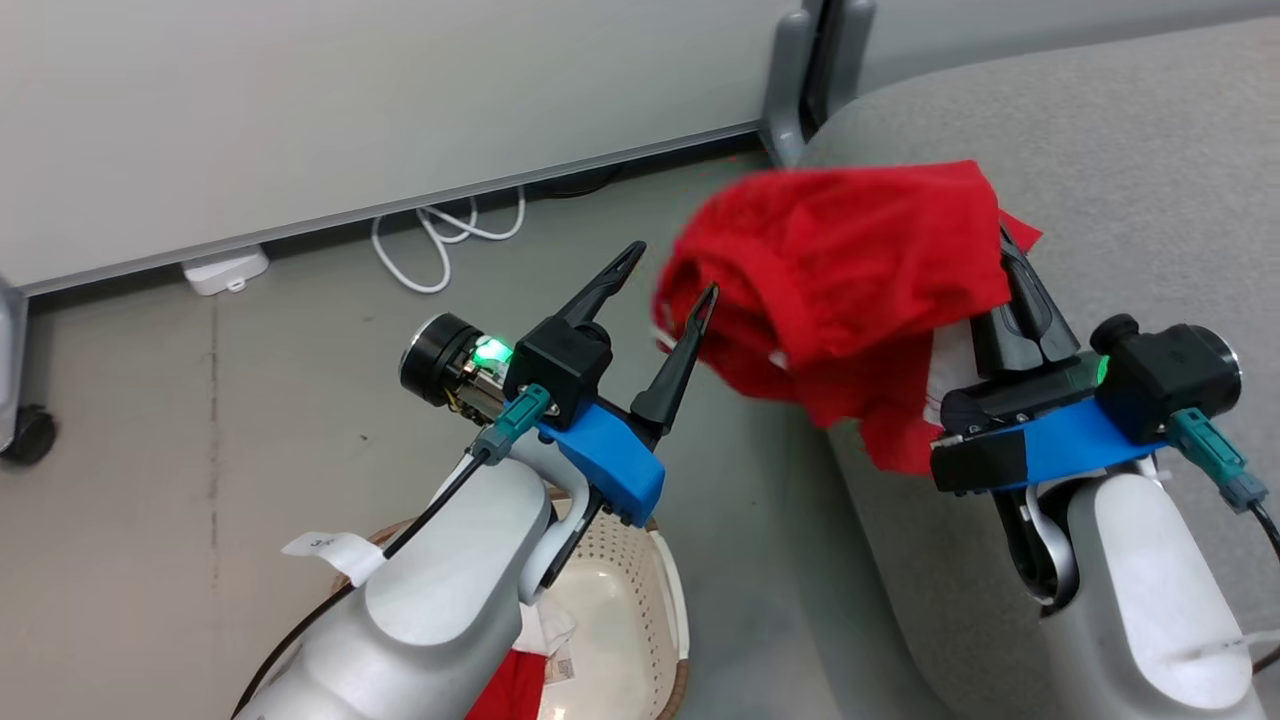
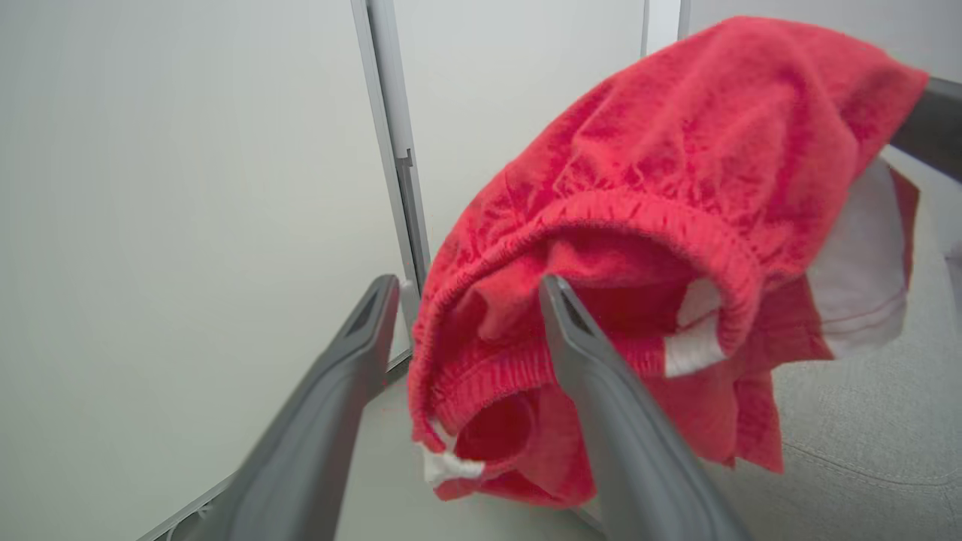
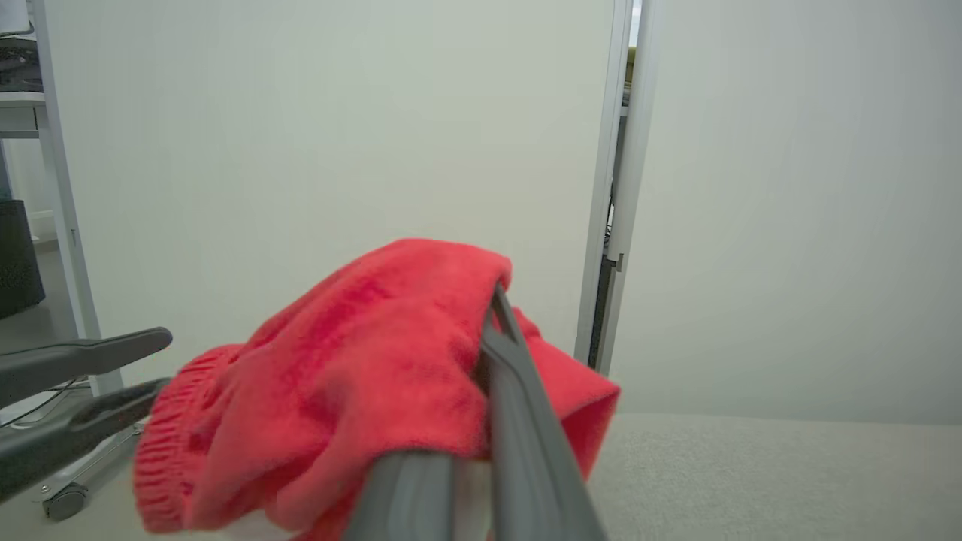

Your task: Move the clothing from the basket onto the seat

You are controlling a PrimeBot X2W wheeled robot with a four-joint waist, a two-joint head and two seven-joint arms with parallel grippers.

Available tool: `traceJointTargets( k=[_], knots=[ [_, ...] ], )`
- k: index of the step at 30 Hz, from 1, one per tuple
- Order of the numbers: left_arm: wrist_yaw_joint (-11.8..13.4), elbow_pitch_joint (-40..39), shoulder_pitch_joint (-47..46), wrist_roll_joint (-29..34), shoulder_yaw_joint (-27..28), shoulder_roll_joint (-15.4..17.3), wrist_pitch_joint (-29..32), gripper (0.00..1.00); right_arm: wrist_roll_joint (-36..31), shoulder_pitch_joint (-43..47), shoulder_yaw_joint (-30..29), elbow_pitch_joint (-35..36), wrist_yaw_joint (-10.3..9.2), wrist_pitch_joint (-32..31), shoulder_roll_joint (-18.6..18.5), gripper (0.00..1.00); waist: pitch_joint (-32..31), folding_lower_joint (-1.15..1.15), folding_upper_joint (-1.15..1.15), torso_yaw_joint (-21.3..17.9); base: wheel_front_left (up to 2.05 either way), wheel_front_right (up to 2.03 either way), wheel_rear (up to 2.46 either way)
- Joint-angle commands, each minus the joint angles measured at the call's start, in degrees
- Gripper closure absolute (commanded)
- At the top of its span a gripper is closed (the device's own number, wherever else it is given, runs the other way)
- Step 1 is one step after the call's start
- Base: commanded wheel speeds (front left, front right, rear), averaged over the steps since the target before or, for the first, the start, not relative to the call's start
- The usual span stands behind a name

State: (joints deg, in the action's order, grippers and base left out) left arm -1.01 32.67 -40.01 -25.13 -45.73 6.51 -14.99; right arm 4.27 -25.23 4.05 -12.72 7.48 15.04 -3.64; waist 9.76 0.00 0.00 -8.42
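A pale partition wall (image 1: 300, 100) spans 10 to 12 o'clock, a looped white cable (image 1: 447, 240) and white plug box (image 1: 226, 270) lie on the grey floor (image 1: 150, 480) at its base, and a black caster (image 1: 28, 433) sits at 9 o'clock.

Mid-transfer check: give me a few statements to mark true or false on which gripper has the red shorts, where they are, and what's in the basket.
1. The right gripper has its jaws shut on the shorts. True.
2. The left gripper grips the shorts too. False: its jaws are open, one finger beside the waistband, holding nothing.
3. The shorts lie flat on the seat. False: they hang in the air from the right gripper, above the seat's near edge.
4. Red fabric lies in the basket. True.
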Motion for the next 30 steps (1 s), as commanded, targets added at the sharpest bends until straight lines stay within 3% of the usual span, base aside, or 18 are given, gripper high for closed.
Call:
traceJointTargets(
  k=[1, 19, 30],
  knots=[
    [0.35, -0.48, 0.70, 0.31, 0.03, 0.36, -0.27, 0.00, 0.21, 1.20, -0.28, 0.89, 0.03, 0.22, -0.39, 1.00, 0.03, 0.00, 0.00, -1.51, 0.00, 0.00, 0.00],
    [0.21, -3.52, 1.87, 1.84, -0.34, 1.18, -0.28, 0.00, 1.44, 8.70, -3.86, 6.88, 0.03, 0.22, -2.67, 1.00, 0.81, 0.00, 0.00, -10.65, 0.00, 0.00, 0.00],
    [-0.31, -3.31, 2.24, 2.38, 0.04, 0.51, -0.28, 0.00, 1.78, 10.92, -5.01, 8.50, 0.03, 0.22, -2.70, 1.00, 0.63, 0.00, 0.00, -12.73, 0.00, 0.00, 0.00]
  ],
)
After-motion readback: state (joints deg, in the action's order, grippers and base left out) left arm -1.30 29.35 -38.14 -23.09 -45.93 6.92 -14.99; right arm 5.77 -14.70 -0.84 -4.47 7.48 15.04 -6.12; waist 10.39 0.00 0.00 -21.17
